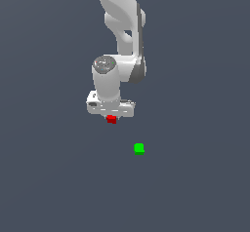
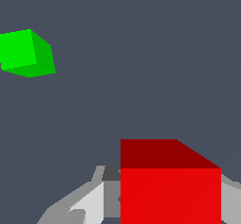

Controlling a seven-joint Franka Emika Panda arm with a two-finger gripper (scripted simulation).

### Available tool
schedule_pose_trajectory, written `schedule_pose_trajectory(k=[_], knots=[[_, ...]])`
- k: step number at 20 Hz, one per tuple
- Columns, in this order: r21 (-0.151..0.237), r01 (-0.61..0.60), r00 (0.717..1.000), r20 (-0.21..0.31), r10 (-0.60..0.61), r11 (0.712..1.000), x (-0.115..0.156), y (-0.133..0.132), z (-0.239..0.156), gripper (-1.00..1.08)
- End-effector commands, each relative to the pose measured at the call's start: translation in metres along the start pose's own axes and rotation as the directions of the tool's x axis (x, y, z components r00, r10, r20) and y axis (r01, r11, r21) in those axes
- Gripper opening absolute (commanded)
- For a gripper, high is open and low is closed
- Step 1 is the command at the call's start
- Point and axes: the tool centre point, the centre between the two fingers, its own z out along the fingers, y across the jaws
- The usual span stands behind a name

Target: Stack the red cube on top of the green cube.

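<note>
The red cube (image 1: pixel 111 119) sits directly under my white gripper (image 1: pixel 111 117), between its fingers. In the wrist view the red cube (image 2: pixel 169 185) fills the space between the grey fingers (image 2: pixel 82 204), which press against its sides. The green cube (image 1: pixel 139 148) lies on the dark floor, apart from the gripper, below it in the picture and toward the exterior view's right. It also shows in the wrist view (image 2: pixel 26 52), well away from the red cube. Whether the red cube rests on the floor or is lifted I cannot tell.
A plain dark grey floor (image 1: pixel 195 187) spreads all around. The white arm (image 1: pixel 122 26) rises above the gripper. No other objects show.
</note>
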Motion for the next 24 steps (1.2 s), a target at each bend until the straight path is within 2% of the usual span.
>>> schedule_pose_trajectory(k=[1,12,24], knots=[[0.0,0.0,1.0,0.001,0.0,1.0,0.0,0.0,-0.008,-1.0],[0.0,0.0,1.0,0.0,0.0,1.0,0.009,-0.012,-0.005,-1.0],[0.0,0.0,1.0,0.0,0.0,1.0,0.054,-0.073,0.02,-1.0]])
